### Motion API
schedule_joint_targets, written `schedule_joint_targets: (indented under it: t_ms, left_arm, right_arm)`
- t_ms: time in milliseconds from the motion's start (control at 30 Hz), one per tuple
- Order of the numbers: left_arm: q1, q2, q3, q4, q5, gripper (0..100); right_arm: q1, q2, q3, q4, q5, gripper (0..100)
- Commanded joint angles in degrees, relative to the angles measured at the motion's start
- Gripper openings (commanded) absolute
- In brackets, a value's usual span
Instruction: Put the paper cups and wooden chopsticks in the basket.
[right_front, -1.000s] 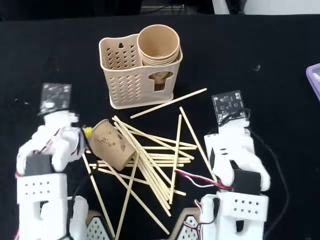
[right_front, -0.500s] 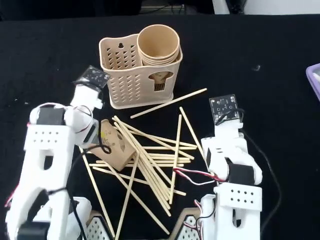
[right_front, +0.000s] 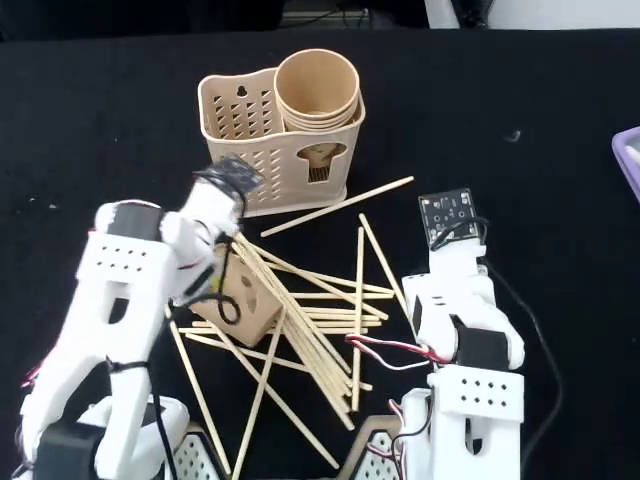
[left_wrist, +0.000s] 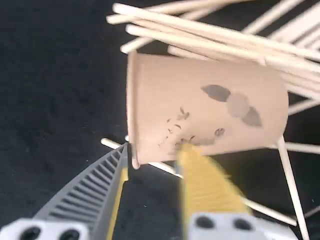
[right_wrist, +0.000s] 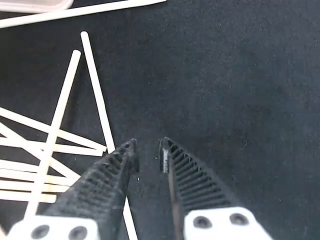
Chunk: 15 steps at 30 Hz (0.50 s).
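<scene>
I see one tan paper cup (left_wrist: 205, 115) lying on its side in a loose, crisscrossed scatter of pale wooden chopsticks (right_front: 335, 313), some resting against it. More cups (right_front: 317, 85) stand nested upright in the perforated beige basket (right_front: 225, 120).

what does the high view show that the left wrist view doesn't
High view adds: the beige perforated plastic basket with stacked brown paper cups standing in it, and the white right arm. Left wrist view adds: the left hand up close, its grey and yellow fingers open at the rim of the brown paper cup lying on its side. Both share that cup, the scattered pale wooden chopsticks and the black table.
</scene>
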Motion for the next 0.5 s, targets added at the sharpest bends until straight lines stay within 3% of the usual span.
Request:
schedule_joint_targets:
  t_ms: [0,467]
  left_arm:
    - [4.97,0.35,-1.71,3.6,-0.18,4]
    - [5.49,0.0,-13.93,13.01,4.75,3]
  right_arm:
    - [0.53,0.57,-0.13,-1.23,-0.44,8.9]
    - [0.53,0.57,-0.13,-1.23,-0.44,8.9]
